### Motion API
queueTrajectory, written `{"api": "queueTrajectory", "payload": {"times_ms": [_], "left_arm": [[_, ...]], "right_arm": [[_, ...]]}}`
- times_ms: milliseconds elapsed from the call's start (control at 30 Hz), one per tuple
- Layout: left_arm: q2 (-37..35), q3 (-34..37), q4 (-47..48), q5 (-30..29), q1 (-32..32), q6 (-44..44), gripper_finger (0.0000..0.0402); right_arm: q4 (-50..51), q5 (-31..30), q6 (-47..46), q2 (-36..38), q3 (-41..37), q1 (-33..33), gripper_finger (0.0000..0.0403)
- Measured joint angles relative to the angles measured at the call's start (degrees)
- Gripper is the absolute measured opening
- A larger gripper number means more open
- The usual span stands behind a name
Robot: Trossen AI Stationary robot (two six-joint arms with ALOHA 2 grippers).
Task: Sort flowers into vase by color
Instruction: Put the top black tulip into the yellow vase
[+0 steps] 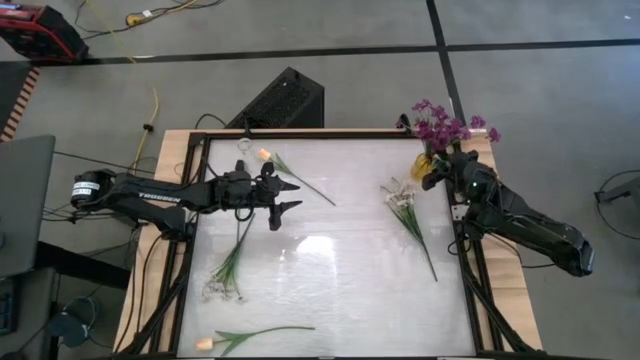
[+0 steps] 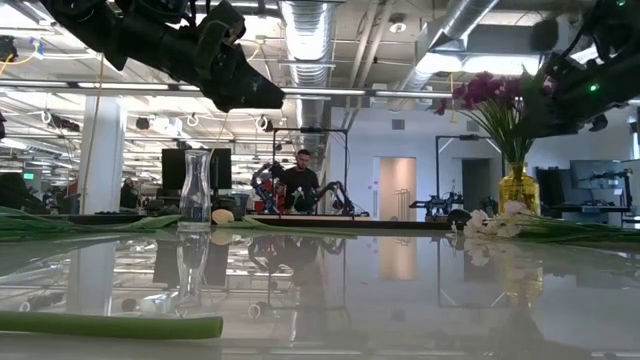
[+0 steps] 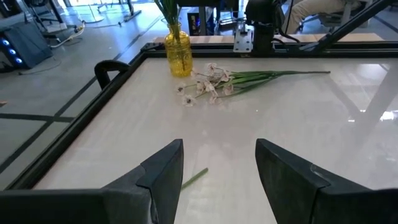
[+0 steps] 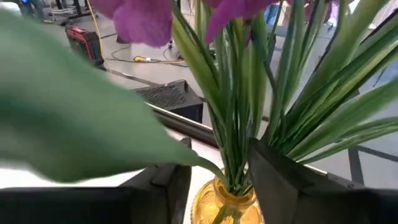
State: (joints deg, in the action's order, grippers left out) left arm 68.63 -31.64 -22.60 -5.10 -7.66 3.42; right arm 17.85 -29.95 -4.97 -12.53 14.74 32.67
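A yellow vase (image 1: 428, 166) with purple flowers (image 1: 446, 126) stands at the table's far right corner. My right gripper (image 4: 221, 180) is open beside it, one finger on each side of the green stems (image 4: 233, 134) just above the vase's mouth (image 4: 227, 198). White flowers (image 1: 402, 197) lie on the table near that vase, and a second white sprig (image 1: 226, 282) lies at the near left. One peach tulip (image 1: 266, 154) lies at the far left, another (image 1: 207, 343) at the near edge. My left gripper (image 1: 292, 196) hovers open over the table's left half, with nothing between its fingers. My right gripper's fingers flank the purple flowers' stems, and long leaves (image 4: 311, 134) run across one finger (image 4: 280, 177). Whether any finger touches stem or leaf, I cannot tell. The flowers stand upright in the yellow vase.
A clear glass vase (image 2: 197, 188) stands at the far left, near the tulip. A black box (image 1: 282, 100) sits on the floor beyond the far edge. A dark frame rail (image 1: 195, 215) borders the table. A person (image 2: 300, 182) sits in the room behind.
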Motion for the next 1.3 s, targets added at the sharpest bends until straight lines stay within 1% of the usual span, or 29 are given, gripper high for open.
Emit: {"api": "queueTrajectory", "payload": {"times_ms": [100, 167, 267, 333, 433, 567, 667, 733, 900, 967, 1033, 1100, 1167, 1300], "left_arm": [[0.0, 0.0, 0.0, 0.0, 0.0, 0.0, 0.0190], [0.0, 0.0, 0.0, 0.0, 0.0, 0.0, 0.0190], [0.0, 0.0, 0.0, 0.0, 0.0, 0.0, 0.0190], [0.0, 0.0, 0.0, 0.0, 0.0, 0.0, 0.0190], [0.0, 0.0, 0.0, 0.0, 0.0, 0.0, 0.0190], [0.0, 0.0, 0.0, 0.0, 0.0, 0.0, 0.0190], [0.0, 0.0, 0.0, 0.0, 0.0, 0.0, 0.0190], [0.0, 0.0, 0.0, 0.0, 0.0, 0.0, 0.0190], [0.0, 0.0, 0.8, 1.6, 0.0, 0.0, 0.0190], [0.0, 0.0, 1.7, 1.9, 0.0, 0.0, 0.0190], [0.0, 0.0, 2.3, 1.9, 0.0, 0.0, 0.0190], [0.0, 0.0, 2.8, 1.9, 0.0, 0.0, 0.0190], [0.0, 0.0, 2.8, 2.0, 0.0, 0.0, 0.0190], [0.0, 0.0, 2.8, 2.3, 0.0, 0.2, 0.0190]], "right_arm": [[0.2, 0.3, -2.0, -1.0, 0.0, 0.0, 0.0203], [0.3, 1.7, -2.8, -1.6, 0.3, 0.0, 0.0210], [0.2, 4.6, -3.7, -3.1, 1.9, 0.0, 0.0216], [1.1, 4.8, -5.1, -4.6, 3.7, 0.0, 0.0216], [5.4, 4.8, -7.6, -7.4, 7.1, 0.0, 0.0216], [13.2, 5.5, -14.7, -12.6, 12.3, 0.0, 0.0216], [18.6, 8.7, -18.4, -17.1, 15.9, 0.0, 0.0217], [20.5, 11.8, -19.5, -20.0, 18.0, 0.0, 0.0217], [25.7, 24.7, -20.1, -27.0, 22.8, -0.1, 0.0217], [29.0, 27.5, -19.3, -29.1, 25.0, -0.3, 0.0217], [31.8, 27.3, -19.1, -30.4, 27.2, -1.3, 0.0214], [34.4, 25.8, -19.0, -31.1, 29.3, -2.5, 0.0209], [36.1, 24.1, -19.0, -31.1, 31.4, -3.6, 0.0202], [40.1, 23.6, -19.0, -30.9, 35.7, -5.4, 0.0188]]}}
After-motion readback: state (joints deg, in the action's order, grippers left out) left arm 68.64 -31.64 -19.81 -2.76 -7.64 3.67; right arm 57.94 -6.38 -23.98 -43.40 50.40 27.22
